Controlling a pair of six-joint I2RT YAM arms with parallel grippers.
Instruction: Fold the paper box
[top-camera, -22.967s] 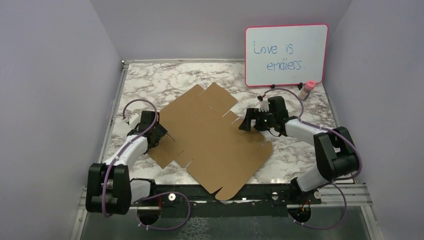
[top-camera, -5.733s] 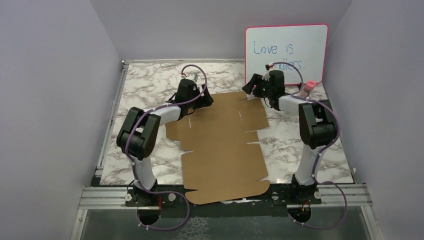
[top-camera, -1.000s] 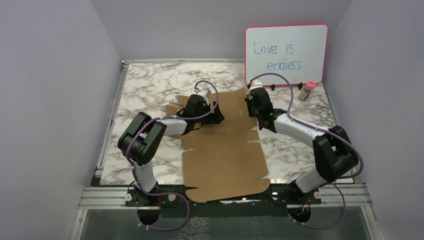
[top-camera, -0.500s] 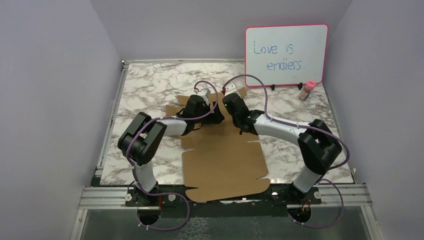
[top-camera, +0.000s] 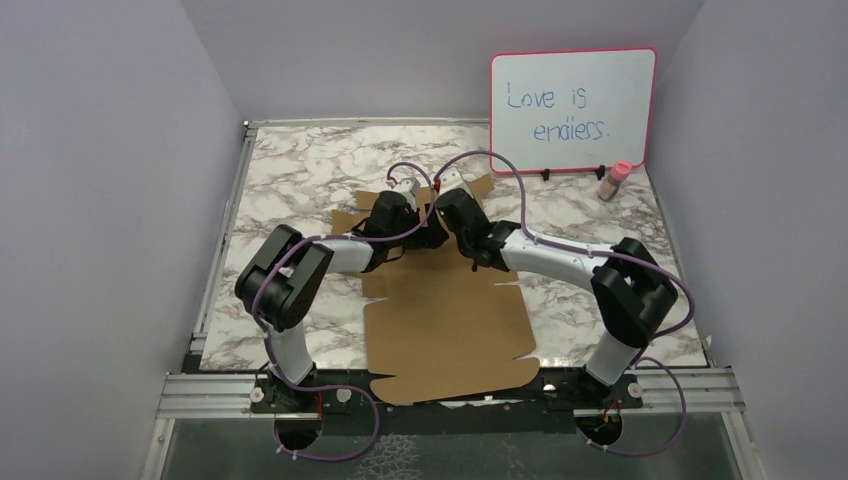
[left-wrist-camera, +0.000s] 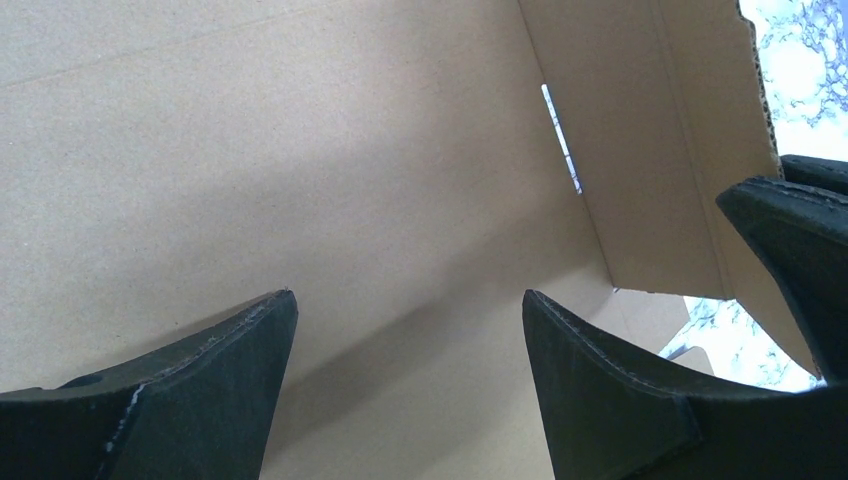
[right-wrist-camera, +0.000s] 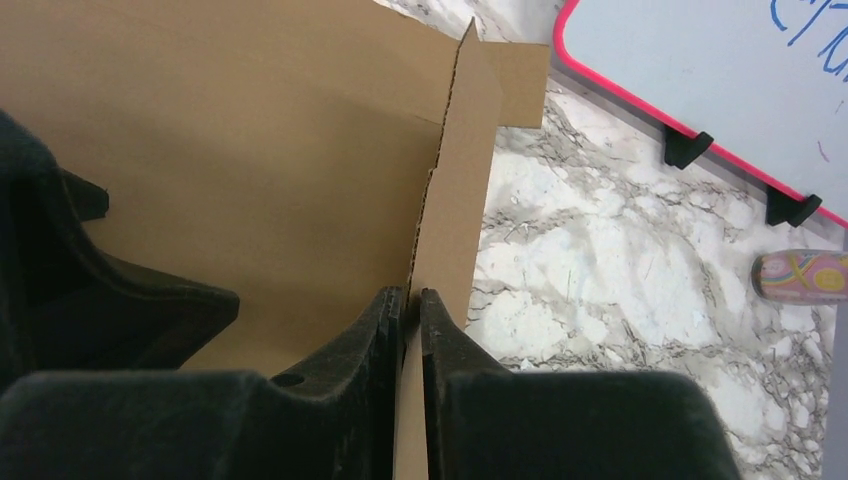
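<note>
The paper box (top-camera: 445, 320) is a brown cardboard sheet lying flat on the marble table, its near end over the front rail. My left gripper (top-camera: 432, 232) stands open with its tips low over the far panel (left-wrist-camera: 300, 150); nothing sits between its fingers (left-wrist-camera: 230, 350). A side flap (right-wrist-camera: 465, 170) at the far end stands upright. My right gripper (right-wrist-camera: 412, 293) is shut on that flap's edge, right beside the left gripper (right-wrist-camera: 90, 290). From above, the right gripper (top-camera: 452, 200) hides most of the raised flap.
A pink-framed whiteboard (top-camera: 572, 108) leans on the back wall at the far right. A small pink-capped bottle (top-camera: 614, 180) stands beside it. Purple walls close in the left and right sides. Bare marble lies to either side of the cardboard.
My right gripper has swept left from the sheet's right edge to the middle, bringing the flap upright with it. The left gripper has moved across to the far panel, open.
</note>
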